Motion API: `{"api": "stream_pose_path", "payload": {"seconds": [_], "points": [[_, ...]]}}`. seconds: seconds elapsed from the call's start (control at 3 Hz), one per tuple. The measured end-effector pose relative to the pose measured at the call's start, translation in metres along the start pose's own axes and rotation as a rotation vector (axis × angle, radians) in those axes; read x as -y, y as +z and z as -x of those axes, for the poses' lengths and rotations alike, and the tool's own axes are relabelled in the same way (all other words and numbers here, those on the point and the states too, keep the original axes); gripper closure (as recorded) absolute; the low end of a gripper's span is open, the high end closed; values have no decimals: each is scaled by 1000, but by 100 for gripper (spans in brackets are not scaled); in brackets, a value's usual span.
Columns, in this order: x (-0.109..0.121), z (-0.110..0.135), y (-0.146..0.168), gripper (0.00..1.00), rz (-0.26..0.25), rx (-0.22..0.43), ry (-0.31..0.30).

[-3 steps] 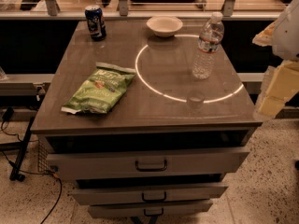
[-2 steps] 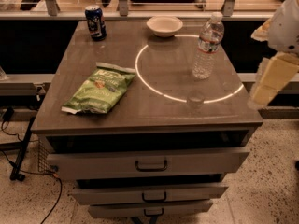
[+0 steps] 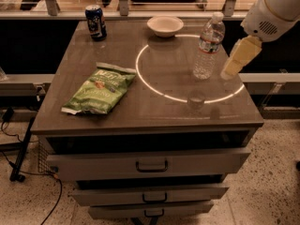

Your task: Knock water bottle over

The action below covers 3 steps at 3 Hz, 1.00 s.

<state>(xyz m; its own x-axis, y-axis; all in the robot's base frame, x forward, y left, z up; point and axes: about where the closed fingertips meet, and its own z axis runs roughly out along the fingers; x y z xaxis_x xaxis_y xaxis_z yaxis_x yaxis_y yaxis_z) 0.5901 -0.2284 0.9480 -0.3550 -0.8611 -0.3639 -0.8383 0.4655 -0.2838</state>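
Note:
The water bottle (image 3: 208,46) is clear ribbed plastic with a white cap. It stands upright on the right side of the grey tabletop (image 3: 154,111), inside the ring of light. My gripper (image 3: 238,59) is pale yellow and hangs from the white arm (image 3: 276,11) at the upper right. It is just right of the bottle, at about mid-height, with a small gap between them.
A dark blue soda can (image 3: 95,22) stands at the back left. A white bowl (image 3: 164,25) sits at the back middle. A green chip bag (image 3: 100,89) lies at the front left. Drawers (image 3: 151,164) are below the top, and cables (image 3: 18,149) lie on the floor to the left.
My gripper has moved left and toward the back, from beyond the table's right edge to close beside the bottle. The bottle has not moved.

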Motion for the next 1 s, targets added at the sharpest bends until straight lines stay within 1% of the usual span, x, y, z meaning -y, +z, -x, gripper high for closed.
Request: {"api": "stream_pose_path", "payload": {"seconds": [0.33, 0.67, 1.0], "points": [[16, 18, 32, 0, 4, 78, 42], [21, 62, 68, 0, 43, 240, 29], [19, 103, 79, 0, 76, 343, -15]]}}
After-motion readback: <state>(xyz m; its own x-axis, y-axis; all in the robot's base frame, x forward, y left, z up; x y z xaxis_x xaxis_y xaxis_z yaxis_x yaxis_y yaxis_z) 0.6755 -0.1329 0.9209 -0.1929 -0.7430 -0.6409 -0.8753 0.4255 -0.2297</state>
